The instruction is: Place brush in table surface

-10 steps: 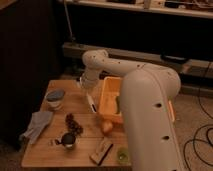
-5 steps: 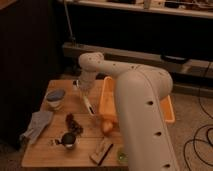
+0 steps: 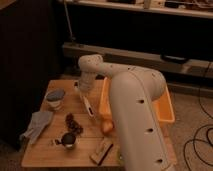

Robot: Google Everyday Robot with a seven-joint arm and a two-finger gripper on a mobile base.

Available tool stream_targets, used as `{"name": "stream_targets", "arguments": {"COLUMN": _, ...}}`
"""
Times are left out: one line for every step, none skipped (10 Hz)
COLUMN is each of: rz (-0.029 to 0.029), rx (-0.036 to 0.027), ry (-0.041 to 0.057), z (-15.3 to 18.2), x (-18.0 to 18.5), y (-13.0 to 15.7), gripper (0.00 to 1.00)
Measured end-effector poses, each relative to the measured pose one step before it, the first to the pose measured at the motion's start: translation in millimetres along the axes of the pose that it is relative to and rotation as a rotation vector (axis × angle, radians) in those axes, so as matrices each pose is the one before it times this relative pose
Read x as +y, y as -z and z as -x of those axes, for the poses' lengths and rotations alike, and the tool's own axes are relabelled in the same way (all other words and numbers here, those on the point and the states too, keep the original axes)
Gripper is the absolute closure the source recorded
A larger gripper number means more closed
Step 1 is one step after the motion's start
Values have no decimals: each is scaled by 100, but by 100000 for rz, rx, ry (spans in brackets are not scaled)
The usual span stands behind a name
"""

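Note:
The brush (image 3: 89, 106) is a slim white stick that slants down and to the right from my gripper (image 3: 83, 90) over the light-brown wooden table surface (image 3: 46, 153). The gripper is at the back middle of the table, just left of the bin, and is opening at the brush's upper end. The brush's lower end is close to the tabletop near a round orange item (image 3: 106, 126); I cannot tell if it touches. My big white arm hides the table's right front part.
A yellow-orange bin (image 3: 166, 107) stands on the right. A bowl (image 3: 56, 98) sits at the back left, a grey cloth (image 3: 37, 125) at the left edge. A dark cluster (image 3: 73, 124), a metal cup (image 3: 68, 141) and a tan block (image 3: 101, 151) lie toward the front.
The gripper has moved down and slightly left toward the tabletop with the brush, and the arm's big link has swung left across the view.

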Motion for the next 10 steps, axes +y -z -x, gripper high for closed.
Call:
{"name": "stream_targets", "arguments": {"rz": 444, "rx": 344, "ry": -497, "z": -33, "x": -143, "y": -372, "gripper": 35}}
{"name": "stream_targets", "arguments": {"rz": 376, "rx": 180, "ry": -89, "z": -96, "x": -137, "y": -224, "gripper": 24}}
{"name": "stream_targets", "arguments": {"rz": 306, "rx": -144, "ry": 181, "z": -9, "x": -38, "y": -97, "gripper": 21}}
{"name": "stream_targets", "arguments": {"rz": 7, "rx": 146, "ry": 359, "z": -98, "x": -33, "y": -57, "gripper": 20}}
{"name": "stream_targets", "arguments": {"rz": 146, "rx": 265, "ry": 600, "z": -3, "x": -24, "y": 138, "gripper": 20}}
{"name": "stream_targets", "arguments": {"rz": 597, "rx": 1974, "ry": 827, "z": -317, "x": -188, "y": 309, "gripper": 20}}
{"name": "stream_targets", "arguments": {"rz": 777, "rx": 1316, "ry": 885, "z": -361, "x": -267, "y": 407, "gripper": 20}}
{"name": "stream_targets", "arguments": {"rz": 1390, "rx": 2287, "ry": 1336, "z": -618, "x": -367, "y": 1057, "gripper": 20}}
{"name": "stream_targets", "arguments": {"rz": 790, "rx": 1814, "ry": 906, "z": -565, "x": -142, "y": 1154, "gripper": 20}}
{"name": "stream_targets", "arguments": {"rz": 181, "rx": 666, "ry": 164, "z": -375, "x": -96, "y": 836, "gripper": 20}}
